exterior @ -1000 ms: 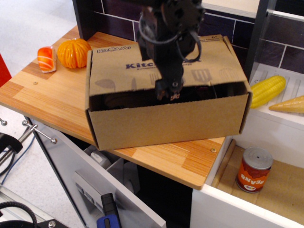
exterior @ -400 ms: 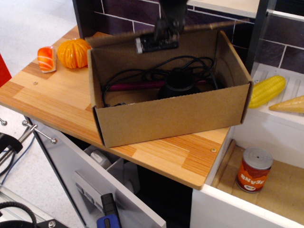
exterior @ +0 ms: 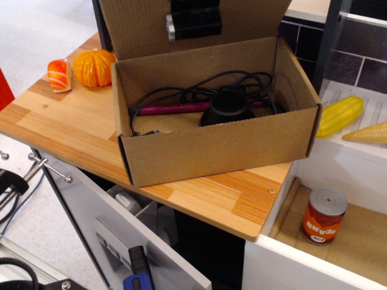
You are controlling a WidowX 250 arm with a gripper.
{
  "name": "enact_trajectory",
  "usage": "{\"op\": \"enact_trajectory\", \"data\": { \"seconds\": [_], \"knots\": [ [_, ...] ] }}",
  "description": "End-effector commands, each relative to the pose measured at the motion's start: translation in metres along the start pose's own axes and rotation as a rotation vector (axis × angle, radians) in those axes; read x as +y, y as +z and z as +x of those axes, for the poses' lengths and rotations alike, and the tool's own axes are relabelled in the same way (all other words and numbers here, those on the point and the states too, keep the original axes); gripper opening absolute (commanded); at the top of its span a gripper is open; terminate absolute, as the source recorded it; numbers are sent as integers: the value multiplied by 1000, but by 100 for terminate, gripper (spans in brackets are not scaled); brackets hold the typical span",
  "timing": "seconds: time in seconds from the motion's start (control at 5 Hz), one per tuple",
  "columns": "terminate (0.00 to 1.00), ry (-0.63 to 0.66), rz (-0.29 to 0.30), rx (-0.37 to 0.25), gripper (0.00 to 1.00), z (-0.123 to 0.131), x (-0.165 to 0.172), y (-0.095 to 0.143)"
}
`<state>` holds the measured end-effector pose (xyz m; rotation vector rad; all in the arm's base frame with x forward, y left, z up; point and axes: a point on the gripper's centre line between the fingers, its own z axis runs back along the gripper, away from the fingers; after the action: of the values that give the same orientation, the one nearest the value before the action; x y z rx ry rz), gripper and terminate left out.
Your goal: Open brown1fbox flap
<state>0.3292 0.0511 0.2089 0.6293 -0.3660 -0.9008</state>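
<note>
The brown1fbox (exterior: 217, 148) stands on the wooden counter (exterior: 60, 121), its top open. Its flap (exterior: 254, 21) stands upright at the back with the plain inner side facing me; the printed side is hidden and the top edge is cut off by the frame. A black block with a grey end is fixed to the flap's inner face at the top of the view. My gripper's fingers cannot be told apart. Inside the box lie black cables, a magenta-handled tool (exterior: 175, 109) and a round black object (exterior: 228, 107).
An orange (exterior: 94, 66) and a salmon sushi piece (exterior: 58, 74) sit left of the box. A corn cob (exterior: 340, 115) and a yellow cone (exterior: 369, 133) lie on the white unit to the right. A beans can (exterior: 323, 215) stands lower right. A drawer (exterior: 127, 223) hangs open below.
The flap has swung from lying flat over the box, up and back to upright. My gripper rose with it from the flap's front edge.
</note>
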Motion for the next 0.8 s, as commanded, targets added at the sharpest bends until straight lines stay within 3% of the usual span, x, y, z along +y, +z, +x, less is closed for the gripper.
{"op": "enact_trajectory", "data": {
  "seconds": [0.0, 0.4, 0.6],
  "knots": [
    [0, -101, 95, -40, 100, 1, 43, 16],
    [0, -213, 127, -95, 100, -13, 52, 4],
    [0, -198, 50, -109, 100, -17, 53, 3]
  ]
}}
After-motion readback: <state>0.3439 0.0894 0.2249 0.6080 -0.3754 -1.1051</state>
